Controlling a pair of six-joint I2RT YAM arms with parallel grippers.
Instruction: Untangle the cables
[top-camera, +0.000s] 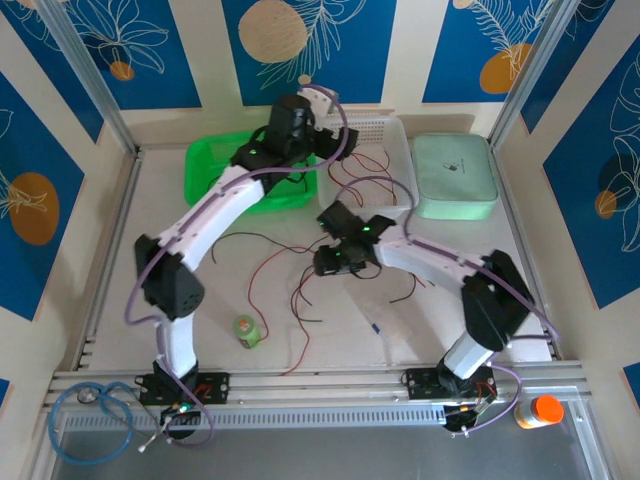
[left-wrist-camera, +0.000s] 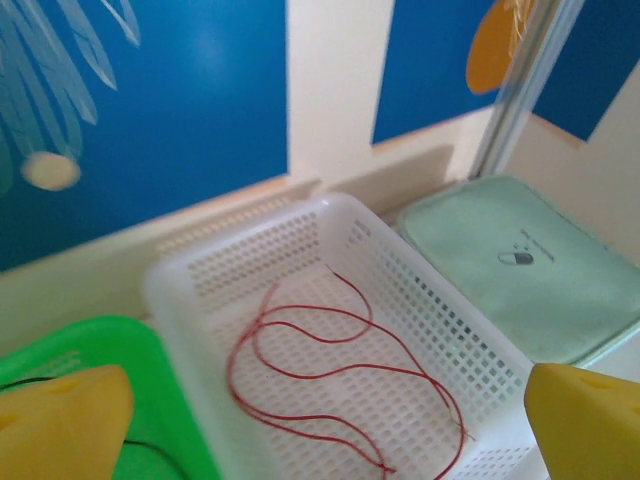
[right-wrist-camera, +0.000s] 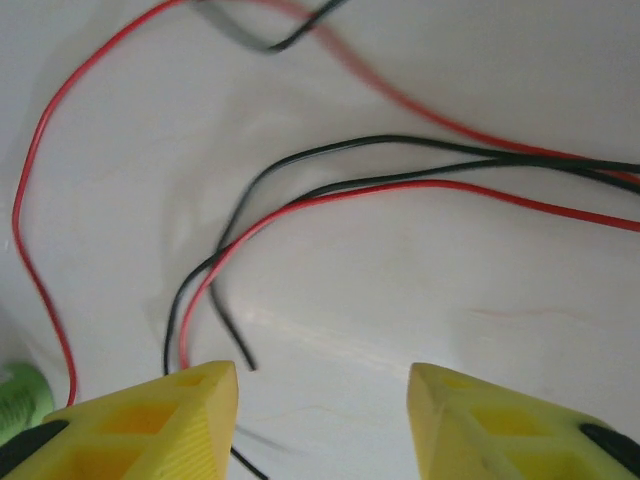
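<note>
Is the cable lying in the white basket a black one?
No, the cable looping across the perforated floor of the white basket is red in the left wrist view.

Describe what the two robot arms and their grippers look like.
Both the left arm and right arm have white curved link shells joined by chunky black joint housings, with small green lights glowing on some. A lilac cable loops along each arm from the base. The left gripper and right gripper have blunt yellow fingers; the right ones show moulded square recesses and black backing.
</note>
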